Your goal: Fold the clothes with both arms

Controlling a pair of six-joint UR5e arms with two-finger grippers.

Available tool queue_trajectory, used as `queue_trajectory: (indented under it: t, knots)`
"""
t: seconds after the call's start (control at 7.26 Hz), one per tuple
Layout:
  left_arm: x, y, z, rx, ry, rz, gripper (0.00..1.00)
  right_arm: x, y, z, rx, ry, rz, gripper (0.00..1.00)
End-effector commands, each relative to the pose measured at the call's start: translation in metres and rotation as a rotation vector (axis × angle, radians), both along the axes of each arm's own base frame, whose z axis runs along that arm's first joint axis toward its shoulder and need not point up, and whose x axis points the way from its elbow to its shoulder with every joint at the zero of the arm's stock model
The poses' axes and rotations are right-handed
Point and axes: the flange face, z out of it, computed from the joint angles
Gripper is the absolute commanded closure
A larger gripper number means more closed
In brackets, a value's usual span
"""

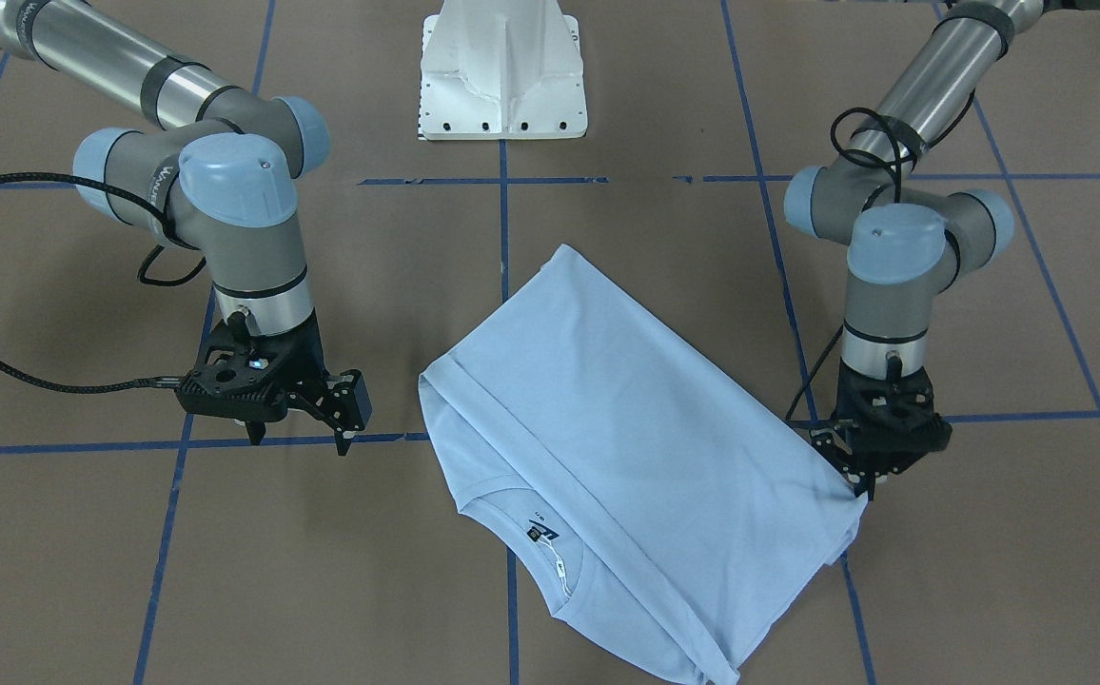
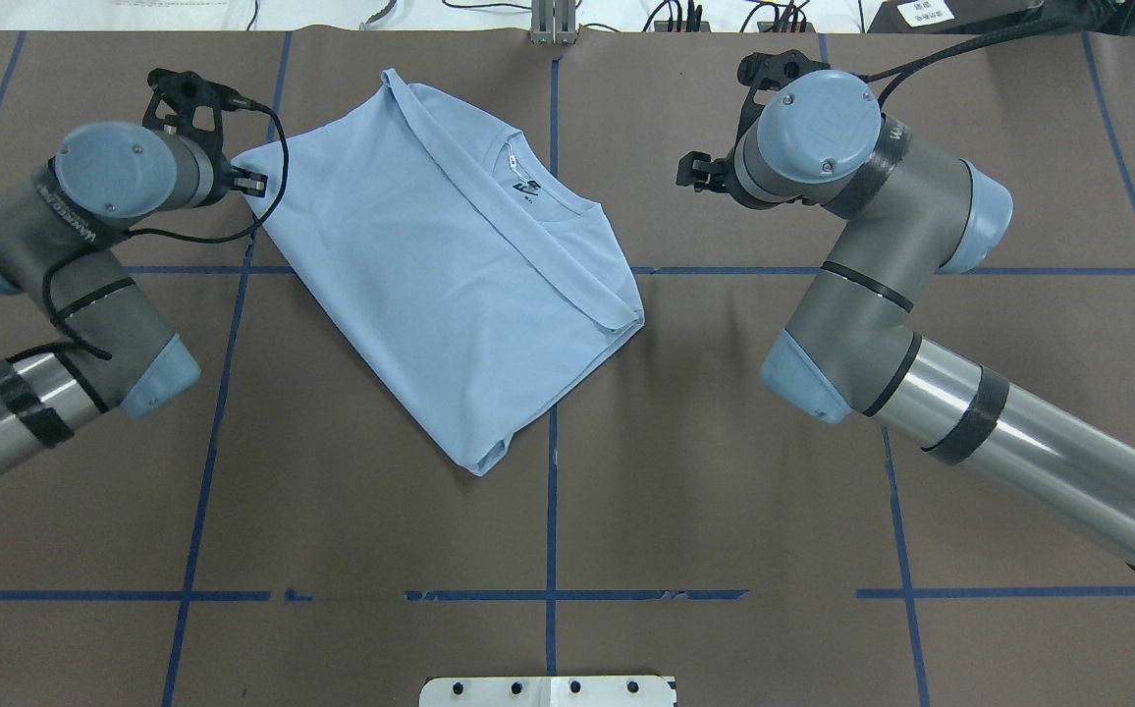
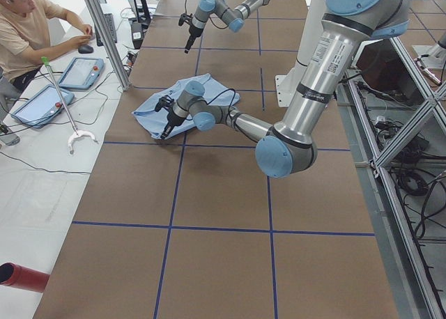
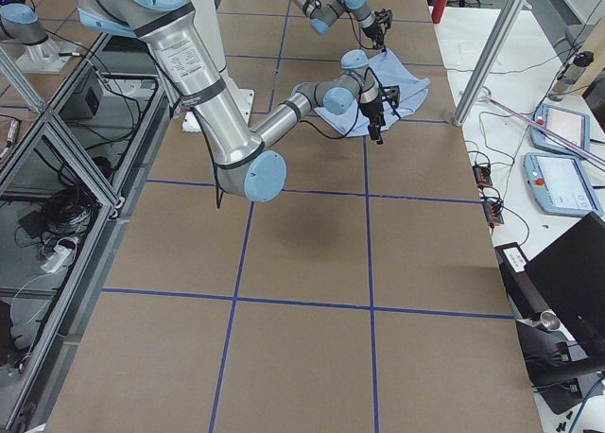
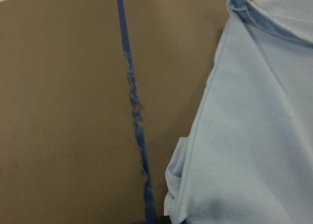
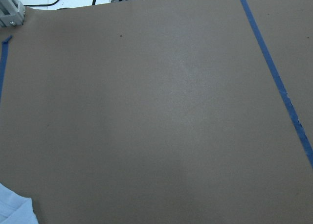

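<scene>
**Mid-fold at the table:** A light blue T-shirt (image 1: 607, 409) lies partly folded and askew on the brown table (image 1: 84, 571), spread between the robot's two claws. The left claw (image 1: 864, 483) stands with its tips at one corner of the cloth, on the long side away from the neck label (image 1: 542, 535). It is clamped on the fabric. The right claw (image 1: 298, 442) hangs spread and empty, near the shirt's rolled corner but not touching it. The job appears to sit between folds. The next move likely calls for the right claw to take a matching corner.
</scene>
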Motion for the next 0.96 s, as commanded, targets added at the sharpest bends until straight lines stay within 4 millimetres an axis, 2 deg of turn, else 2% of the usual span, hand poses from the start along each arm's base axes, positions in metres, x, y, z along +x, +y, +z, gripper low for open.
queue_trajectory:
  t: [0.0, 0.14, 0.28, 0.41, 0.55, 0.69, 0.83]
  knots:
    - [0.002, -0.063, 0.026, 0.029, -0.041, -0.007, 1.0, 0.003, 0.002, -0.009, 0.011, -0.014, 0.001, 0.0]
    - [0.003, -0.063, 0.031, 0.034, -0.04, -0.005, 1.0, 0.005, 0.004, -0.011, 0.015, -0.018, 0.001, 0.0]
    - [-0.001, -0.064, 0.026, 0.05, -0.027, 0.003, 0.75, 0.002, 0.006, -0.013, 0.014, -0.023, 0.002, 0.0]
    - [-0.006, -0.061, 0.02, 0.094, 0.022, 0.018, 0.01, -0.003, 0.007, -0.021, 0.003, -0.047, 0.018, 0.0]
    - [-0.013, -0.047, 0.015, 0.117, 0.084, 0.058, 0.0, -0.012, 0.002, -0.043, -0.014, -0.082, 0.051, 0.0]
    - [-0.022, -0.033, 0.006, 0.131, 0.125, 0.074, 0.0, -0.035, -0.007, -0.064, -0.064, -0.123, 0.095, 0.0]
    - [-0.025, -0.029, -0.005, 0.148, 0.144, 0.074, 0.0, -0.071, -0.009, -0.078, -0.139, -0.154, 0.141, 0.02]
